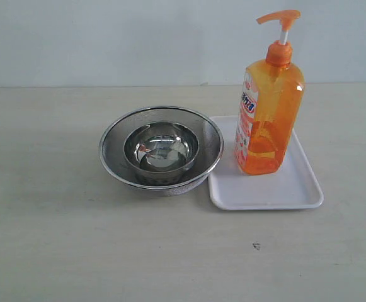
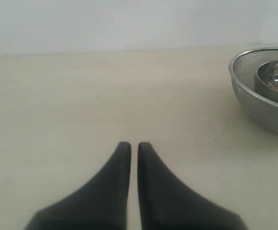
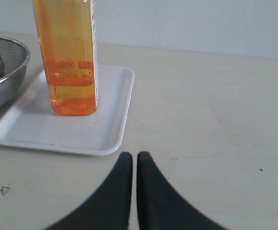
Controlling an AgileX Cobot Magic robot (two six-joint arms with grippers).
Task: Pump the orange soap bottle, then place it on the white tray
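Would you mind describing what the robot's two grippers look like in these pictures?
The left gripper and right gripper look alike: each shows two matte black fingers, broad at the base, curving to narrow rounded tips. No cables or markings are visible; the arms themselves are out of view.

Only one thing carries print: the white-and-orange label on the orange soap bottle. Large blue characters run vertically down it, too blurred to read. Smaller reddish print sits below, also illegible. The right wrist view catches just the label's edge, unreadable.
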